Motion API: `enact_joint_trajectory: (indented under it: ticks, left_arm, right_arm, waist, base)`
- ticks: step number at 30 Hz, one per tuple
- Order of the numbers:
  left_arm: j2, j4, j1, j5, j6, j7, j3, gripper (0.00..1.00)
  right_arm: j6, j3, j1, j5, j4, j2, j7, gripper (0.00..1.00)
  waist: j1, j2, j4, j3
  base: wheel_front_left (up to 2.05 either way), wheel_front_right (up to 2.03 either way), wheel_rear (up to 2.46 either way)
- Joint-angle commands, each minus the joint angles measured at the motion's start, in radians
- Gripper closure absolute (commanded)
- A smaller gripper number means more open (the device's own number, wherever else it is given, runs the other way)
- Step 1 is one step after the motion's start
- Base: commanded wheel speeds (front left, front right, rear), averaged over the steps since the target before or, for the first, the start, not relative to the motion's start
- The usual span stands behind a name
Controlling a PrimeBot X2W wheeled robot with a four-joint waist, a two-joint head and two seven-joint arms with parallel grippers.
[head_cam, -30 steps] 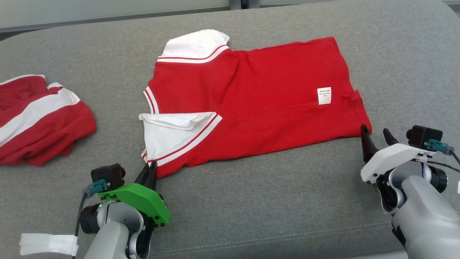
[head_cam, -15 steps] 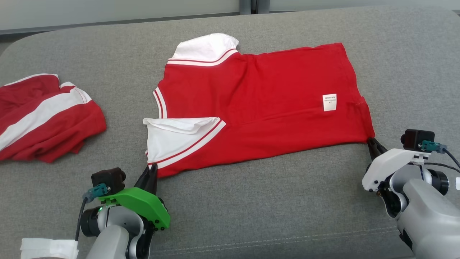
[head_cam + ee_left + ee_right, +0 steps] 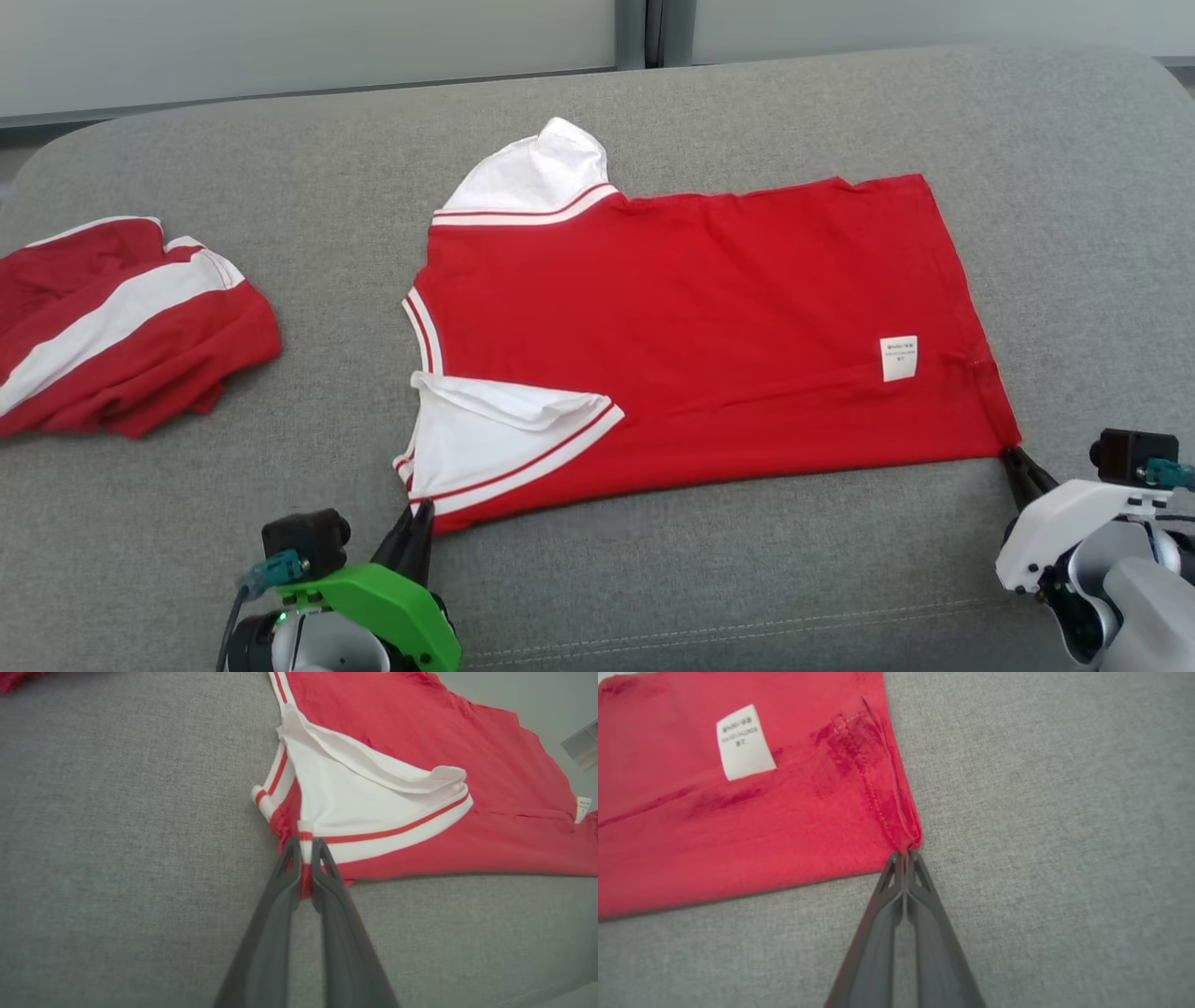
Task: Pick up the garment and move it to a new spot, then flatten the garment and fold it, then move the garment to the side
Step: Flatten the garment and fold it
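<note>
Head view shows you a red shirt (image 3: 709, 317) lying flat and spread wide on the grey cushion (image 3: 653, 579). Its neck end points to your left and its bottom end points to your right. One white sleeve (image 3: 504, 443) with a red stripe is folded onto the near side of the shirt. The far sleeve (image 3: 541, 173) sticks out at the back. A small white label (image 3: 898, 358) sits near the right end. Your left hand (image 3: 420, 513) is closed on the near left corner of the shirt. In the left wrist view, red and white cloth is pinched between the two dark fingers (image 3: 285, 877). Your right hand (image 3: 1014, 455) is closed on the near right corner. In the right wrist view, the fingers are pressed together with just the very tip of the hem between them. Another red and white garment (image 3: 121, 327) lies crumpled well off to the left.
</note>
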Motion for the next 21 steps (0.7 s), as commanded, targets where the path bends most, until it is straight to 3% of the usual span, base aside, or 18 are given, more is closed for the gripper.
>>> enact_joint_trajectory:
  ticks: [1, 8, 15, 16, 17, 18, 19, 20, 21]
  left_arm:
    - [0.010, -0.007, 0.016, -0.002, 0.009, 0.003, 0.000, 1.00]
    - [0.029, -0.160, 0.131, 0.005, 0.063, 0.086, -0.028, 1.00]
    - [0.041, -0.245, 0.184, -0.012, 0.095, 0.145, -0.032, 1.00]
    - [0.041, -0.248, 0.186, -0.013, 0.099, 0.149, -0.031, 0.85]
    - [0.042, -0.252, 0.185, -0.011, 0.103, 0.144, -0.027, 0.71]
    - [0.042, -0.252, 0.183, -0.008, 0.106, 0.137, -0.026, 0.60]
    - [0.041, -0.254, 0.180, -0.004, 0.108, 0.133, -0.025, 0.57]
    - [0.037, -0.256, 0.179, -0.004, 0.114, 0.125, -0.020, 0.04]
    - [0.035, -0.262, 0.179, -0.004, 0.119, 0.117, -0.015, 0.00]
  right_arm:
    - [-0.003, 0.002, 0.020, 0.006, 0.001, -0.013, -0.005, 1.00]
    - [-0.003, 0.015, 0.091, 0.021, -0.043, -0.068, -0.016, 1.00]
    - [-0.003, 0.017, 0.093, 0.002, -0.039, -0.065, -0.020, 1.00]
    - [-0.003, 0.013, 0.092, 0.004, -0.038, -0.062, -0.021, 1.00]
    - [-0.003, 0.006, 0.090, 0.006, -0.035, -0.060, -0.022, 0.88]
    - [-0.003, -0.002, 0.090, 0.005, -0.032, -0.059, -0.025, 0.56]
    - [-0.003, -0.010, 0.090, 0.003, -0.030, -0.058, -0.027, 0.04]
    - [-0.003, -0.019, 0.091, 0.000, -0.029, -0.057, -0.028, 0.00]
    - [-0.003, -0.030, 0.091, -0.006, -0.030, -0.059, -0.030, 0.00]
  waist:
    - [0.0000, 0.0000, 0.000, 0.000]
    - [0.0000, 0.0000, 0.001, 0.005]
    - [0.0000, 0.0000, -0.004, 0.007]
    - [0.0000, 0.0000, -0.004, 0.006]
    - [0.0000, 0.0000, -0.004, 0.004]
    - [0.0000, 0.0000, -0.004, 0.002]
    - [0.0000, 0.0000, -0.004, -0.001]
    - [0.0000, 0.0000, -0.004, -0.004]
    - [0.0000, 0.0000, -0.005, -0.007]
  base:
    - [0.00, 0.00, 0.00]
    - [0.00, 0.00, 0.00]
    - [0.00, 0.00, 0.00]
    - [0.00, 0.00, 0.00]
    - [0.00, 0.00, 0.00]
    - [0.00, 0.00, 0.00]
    - [0.00, 0.00, 0.00]
    - [0.00, 0.00, 0.00]
    - [0.00, 0.00, 0.00]
